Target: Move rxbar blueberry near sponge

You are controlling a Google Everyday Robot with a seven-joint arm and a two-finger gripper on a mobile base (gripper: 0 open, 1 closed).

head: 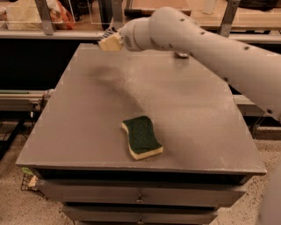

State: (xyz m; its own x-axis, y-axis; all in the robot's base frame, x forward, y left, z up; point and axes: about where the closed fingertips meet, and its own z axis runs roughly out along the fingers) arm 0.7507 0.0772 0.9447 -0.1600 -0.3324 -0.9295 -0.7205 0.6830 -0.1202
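The sponge (141, 137), with a dark green top and pale yellow base, lies flat near the front edge of the grey table (88, 132). My gripper (109, 41) hangs over the table's far left corner, well away from the sponge, at the end of my white arm (197, 39), which reaches in from the right. The rxbar blueberry does not show in this view; it is hidden or out of view.
A small silver object (181, 55) peeks out from under my arm at the table's far edge. Behind the table runs a shelf with bags (57, 13) and metal posts. A lower rack (22, 99) stands to the left. Drawers sit below the table top.
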